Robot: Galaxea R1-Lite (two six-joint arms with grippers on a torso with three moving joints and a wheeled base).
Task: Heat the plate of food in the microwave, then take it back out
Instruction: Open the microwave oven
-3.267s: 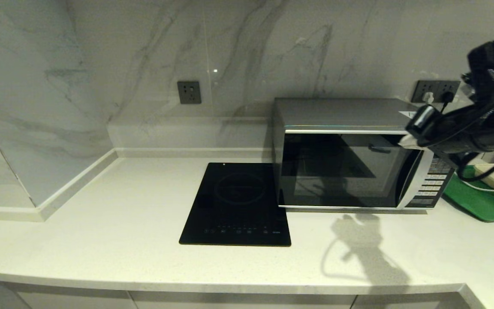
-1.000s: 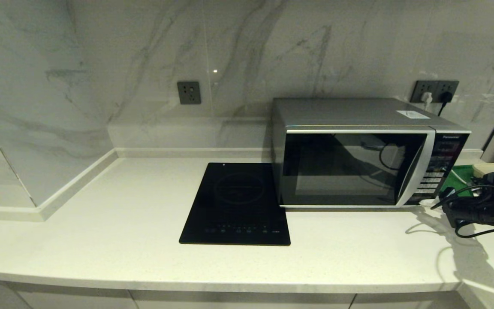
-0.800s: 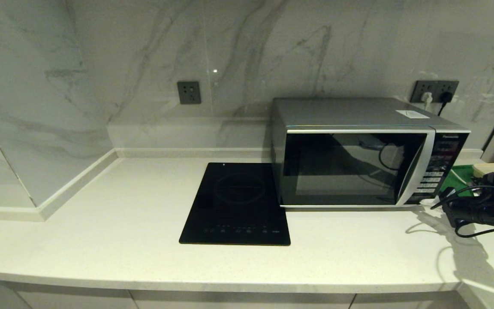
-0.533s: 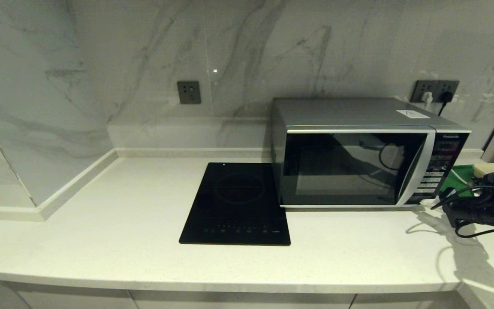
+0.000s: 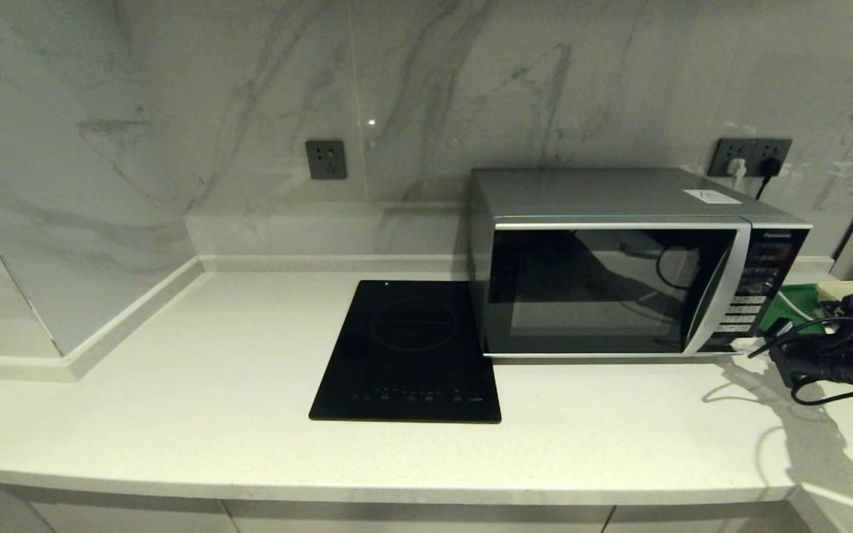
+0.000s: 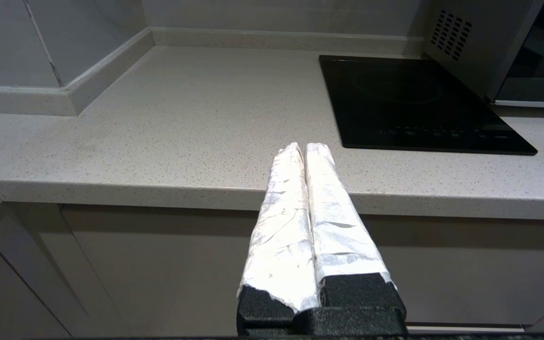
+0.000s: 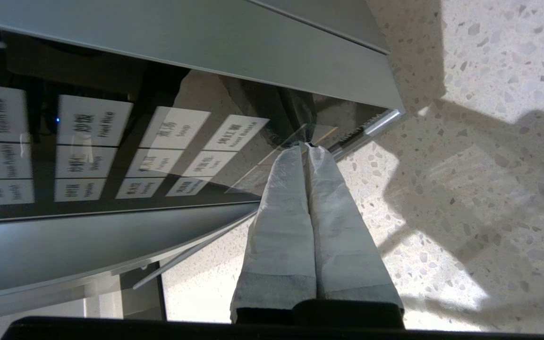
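microwave (image 5: 619, 281) interior: dark behind glass | green tray (image 5: 797, 305): mostly hidden by right arm (image 5: 841, 355)

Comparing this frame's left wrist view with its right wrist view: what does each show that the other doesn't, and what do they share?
Only the left wrist view shows most of the black induction cooktop, the microwave's vented side and the cabinet front below the counter edge. Only the right wrist view shows the microwave's button keypad, with the shut right gripper at its lowest corner. Both show the speckled countertop, and the left gripper is shut too.
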